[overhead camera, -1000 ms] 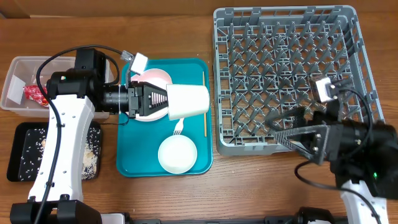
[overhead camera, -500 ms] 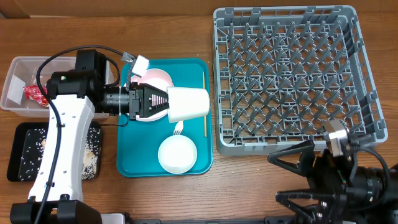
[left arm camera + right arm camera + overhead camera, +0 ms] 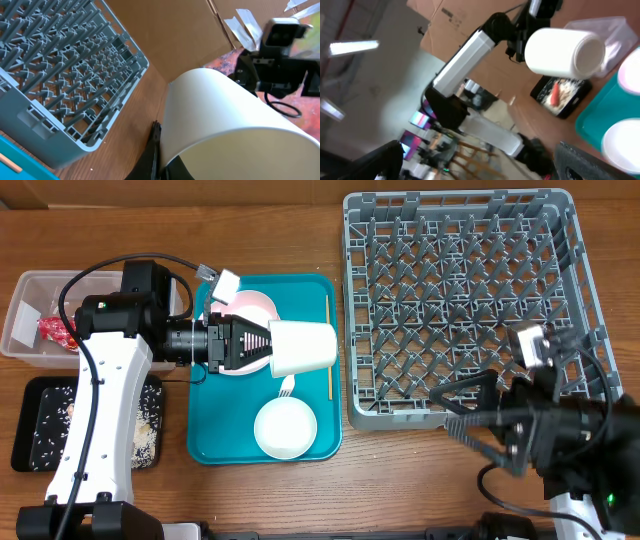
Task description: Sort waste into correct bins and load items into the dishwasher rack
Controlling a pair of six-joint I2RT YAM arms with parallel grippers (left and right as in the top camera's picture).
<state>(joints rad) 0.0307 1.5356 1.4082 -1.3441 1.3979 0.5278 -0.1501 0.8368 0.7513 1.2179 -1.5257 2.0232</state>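
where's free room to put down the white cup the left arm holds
The grey plastic dishwasher rack holds nothing, room for the small white cup; only its near right corner sits under the open right gripper. Bare wooden table lies before the rack, between the teal tray and that gripper. The tray is crowded: round white bowl, plate, fork.

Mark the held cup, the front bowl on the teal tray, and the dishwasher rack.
cup [image 3: 302, 346]: overhead view, its side wall.
bowl [image 3: 285, 428]: overhead view, inside bottom.
dishwasher rack [image 3: 390, 415]: overhead view, near wall.
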